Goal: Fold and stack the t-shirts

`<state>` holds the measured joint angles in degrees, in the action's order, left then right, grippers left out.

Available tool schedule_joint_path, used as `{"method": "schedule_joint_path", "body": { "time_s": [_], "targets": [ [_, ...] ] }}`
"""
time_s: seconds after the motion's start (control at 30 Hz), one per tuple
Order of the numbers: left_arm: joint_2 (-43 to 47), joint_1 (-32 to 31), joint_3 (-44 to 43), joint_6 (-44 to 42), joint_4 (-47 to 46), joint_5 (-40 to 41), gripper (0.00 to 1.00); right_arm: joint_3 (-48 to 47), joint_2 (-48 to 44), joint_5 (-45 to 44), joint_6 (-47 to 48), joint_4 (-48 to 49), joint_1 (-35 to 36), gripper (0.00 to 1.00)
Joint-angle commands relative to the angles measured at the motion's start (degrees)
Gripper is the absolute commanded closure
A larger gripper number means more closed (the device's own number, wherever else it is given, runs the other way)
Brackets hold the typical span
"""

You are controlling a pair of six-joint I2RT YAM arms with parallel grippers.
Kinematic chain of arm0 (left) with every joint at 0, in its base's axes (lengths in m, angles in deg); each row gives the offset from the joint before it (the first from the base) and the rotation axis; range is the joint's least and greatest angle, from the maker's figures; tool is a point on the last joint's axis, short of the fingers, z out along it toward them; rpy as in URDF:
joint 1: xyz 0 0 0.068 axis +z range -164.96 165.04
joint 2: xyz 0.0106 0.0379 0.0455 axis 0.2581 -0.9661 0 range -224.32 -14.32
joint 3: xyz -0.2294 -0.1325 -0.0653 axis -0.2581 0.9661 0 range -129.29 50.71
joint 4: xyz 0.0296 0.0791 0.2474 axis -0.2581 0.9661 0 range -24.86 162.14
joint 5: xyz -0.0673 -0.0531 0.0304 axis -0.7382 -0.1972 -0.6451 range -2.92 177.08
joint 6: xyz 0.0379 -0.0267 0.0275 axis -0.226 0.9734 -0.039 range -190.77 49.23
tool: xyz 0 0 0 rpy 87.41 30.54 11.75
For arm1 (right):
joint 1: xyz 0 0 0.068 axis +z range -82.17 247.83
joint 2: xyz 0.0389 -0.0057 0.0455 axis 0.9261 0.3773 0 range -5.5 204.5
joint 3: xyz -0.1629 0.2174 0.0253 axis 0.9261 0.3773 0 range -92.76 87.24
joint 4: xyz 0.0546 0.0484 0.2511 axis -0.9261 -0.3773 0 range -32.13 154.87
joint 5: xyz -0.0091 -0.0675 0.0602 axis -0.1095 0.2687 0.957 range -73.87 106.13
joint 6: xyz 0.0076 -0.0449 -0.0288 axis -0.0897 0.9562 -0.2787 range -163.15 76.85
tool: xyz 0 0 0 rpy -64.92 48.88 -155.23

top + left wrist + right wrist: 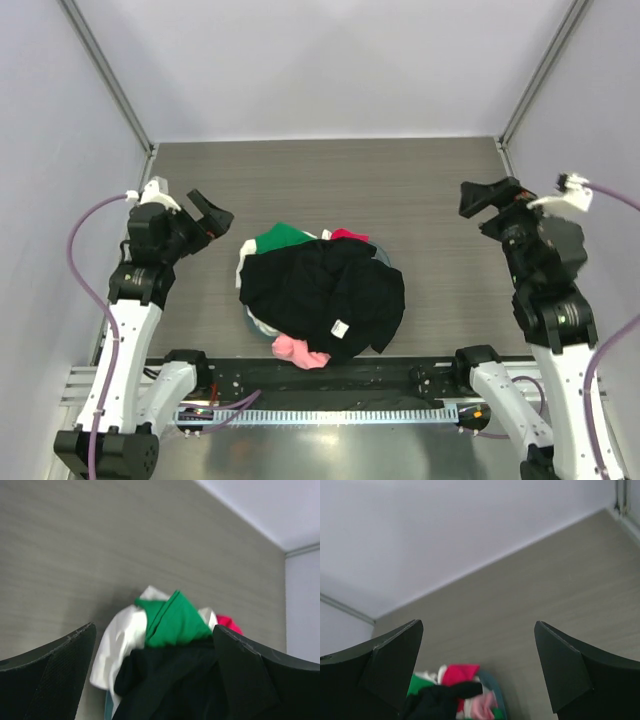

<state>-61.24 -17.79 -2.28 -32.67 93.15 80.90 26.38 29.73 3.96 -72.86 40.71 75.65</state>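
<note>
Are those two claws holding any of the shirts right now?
No, nothing is held. The left gripper and right gripper both hang open, clear of the t-shirts.

The t-shirts [320,290] lie heaped mid-table [430,190] — an arm either side.

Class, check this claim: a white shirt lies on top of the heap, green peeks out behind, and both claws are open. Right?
No. The top view shows a black shirt on top, not a white one. The green shirt peeks out behind, and the left claw and right claw are open.
</note>
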Motion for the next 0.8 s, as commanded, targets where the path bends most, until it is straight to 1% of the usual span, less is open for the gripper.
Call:
{"method": "schedule_joint_path", "body": {
  "time_s": [0.0, 0.07, 0.1, 0.17, 0.2, 0.27, 0.33, 0.4, 0.43, 0.47, 0.5, 0.53, 0.57, 0.6, 0.63, 0.67, 0.7, 0.73, 0.77],
  "targets": [
    [-1.15, 0.37, 0.43, 0.48, 8.20, -7.00, 0.00, -5.75, 5.90, 8.90, -1.23, -18.16, 0.18, 0.00],
    [-2.56, 0.37, 0.43, -0.92, 10.12, -8.76, 0.00, -9.18, 7.05, 11.45, -0.08, -20.91, 0.18, 0.00],
    [-3.52, 0.37, 0.69, -1.10, 10.22, -11.38, 0.00, -9.88, 7.31, 14.07, -0.95, -23.10, 0.18, 0.00],
    [-3.71, 0.37, 1.57, -1.45, 9.88, -14.38, 0.00, -9.72, 6.70, 16.98, -3.05, -23.39, 0.10, 0.00],
    [-2.58, 0.28, 2.01, -0.94, 9.44, -14.48, 0.00, -8.85, 6.09, 19.35, -3.68, -23.56, 0.18, 0.00],
    [-0.82, 0.28, 3.33, 0.73, 10.83, -9.93, 0.00, -7.96, 6.17, 21.47, -4.47, -24.00, 0.18, 0.00],
    [-0.11, 0.28, 3.16, -0.13, 11.71, -7.11, 0.00, -6.56, 7.22, 22.44, -4.65, -24.88, 0.62, 0.00],
    [-0.89, 0.20, 1.23, -1.97, 15.92, -4.56, 0.00, -5.42, 9.06, 22.62, -4.74, -24.62, 1.85, 0.00],
    [-1.59, 0.28, 0.44, -2.59, 17.68, -3.07, 0.00, -5.50, 10.55, 20.62, -4.74, -24.62, 3.07, 0.00],
    [-2.21, 0.19, -0.09, -3.21, 19.26, -0.70, 0.00, -6.11, 14.83, 18.25, -4.56, -25.05, 7.61, 0.00],
    [-2.48, 0.02, -0.44, -2.87, 20.58, 1.93, 0.00, -7.33, 17.05, 13.96, -4.48, -26.45, 11.05, 0.01],
    [-2.48, 0.02, -0.53, -2.86, 21.12, 3.43, 0.00, -10.39, 19.86, 4.70, -5.00, -26.98, 15.26, 0.00],
    [-2.04, -0.07, -0.27, -2.86, 20.86, 3.80, 0.00, -12.59, 24.32, -1.05, -5.87, -27.60, 26.53, 0.00],
    [-1.60, -0.16, -0.10, -2.86, 20.60, 3.80, 0.00, -15.05, 27.15, -6.24, -7.19, -29.78, 32.21, 0.00],
    [-1.25, -0.16, -0.01, -2.25, 20.51, 3.98, 0.00, -20.82, 29.62, -11.17, -10.42, -31.72, 38.79, 0.01],
    [-0.03, -0.33, -0.09, -1.99, 20.68, 4.24, 0.00, -24.01, 35.38, -20.00, -12.10, -34.17, 47.99, 0.00],
    [0.59, -0.25, 0.08, -1.90, 20.68, 4.15, 0.00, -29.61, 37.96, -22.61, -13.77, -39.42, 52.09, 0.00],
    [1.38, -0.33, 0.26, -1.90, 20.94, 4.33, 0.00, -31.75, 40.25, -24.73, -17.71, -41.64, 55.00, 0.00],
    [2.17, -0.42, 0.43, -1.98, 21.21, 5.29, 0.00, -32.99, 43.76, -26.49, -19.14, -43.58, 60.07, 0.00]
  ]
}}
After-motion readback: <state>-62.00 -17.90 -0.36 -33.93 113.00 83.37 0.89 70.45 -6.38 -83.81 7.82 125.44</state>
